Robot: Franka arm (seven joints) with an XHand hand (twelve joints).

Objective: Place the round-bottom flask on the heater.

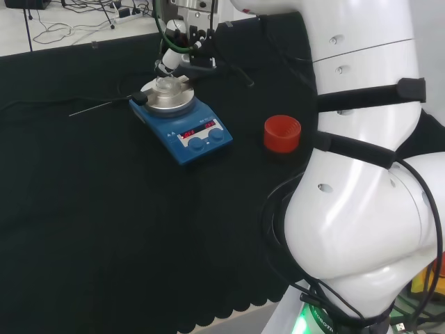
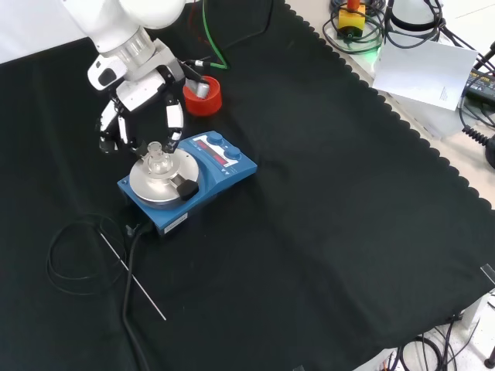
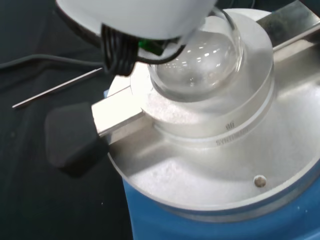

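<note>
1. Cable [image 2: 66,255] lies looped on the black cloth [image 2: 309,255] at the far left of the front view, with a thin metal rod [image 2: 131,277] lying slantwise just beside it.

2. Hand [image 2: 139,100] next, coming down from the top of the front view on the white arm [image 2: 116,23] — wrist tilted, fingers [image 2: 174,120] hanging down and spread apart, fairly straight, their tips on either side of the flask's neck. Whether any tip touches the glass cannot be told. The hand is open, curled round nothing.

3. Round-bottom flask [image 2: 158,158] stands upright on the heater [image 2: 189,182], its clear bulb seated in the round silver block on top, neck pointing up between the fingers. In the wrist view the bulb [image 3: 197,62] rests in the middle of the metal block [image 3: 210,150], with a black knob [image 3: 72,137] on a flat bar at the block's edge.

4. Heater itself — a blue box with a red display and two knobs on its front, seen in the head view [image 1: 184,129] below the hand [image 1: 177,45].

5. Red ribbed ring [image 2: 203,95] sits on the cloth just beyond the heater in the front view; in the head view it [image 1: 282,133] is to the heater's right, apart from it.
</note>
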